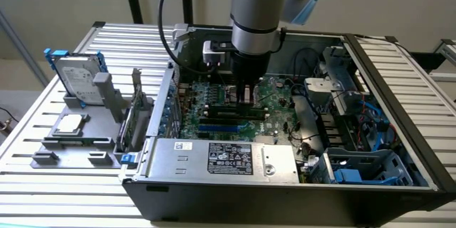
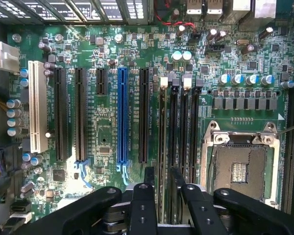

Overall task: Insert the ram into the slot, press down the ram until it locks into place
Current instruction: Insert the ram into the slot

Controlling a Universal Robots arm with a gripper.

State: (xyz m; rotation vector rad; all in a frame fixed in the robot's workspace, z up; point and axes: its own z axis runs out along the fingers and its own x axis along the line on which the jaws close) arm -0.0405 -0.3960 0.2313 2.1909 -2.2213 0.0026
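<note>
My gripper (image 1: 246, 99) reaches down into the open computer case over the green motherboard (image 2: 103, 132). The ram (image 2: 161, 147) shows edge-on as a thin green strip standing along the slot (image 2: 163, 82), the memory socket closest to the long blue one (image 2: 122, 117). My black fingers (image 2: 149, 176) straddle the strip from both sides, and the gripper (image 2: 162, 177) is open above it. Three more black memory sockets (image 2: 182, 137) run parallel beside it. From the exterior view the fingertips sit just above the row of sockets (image 1: 232, 111).
A bare CPU socket (image 2: 240, 171) lies beside the memory sockets. The silver power supply (image 1: 221, 156) fills the case's near side, with cables and a drive cage (image 1: 356, 169) toward the exterior view's right. A hard drive (image 1: 75, 76) and parts rest on a grey fixture outside.
</note>
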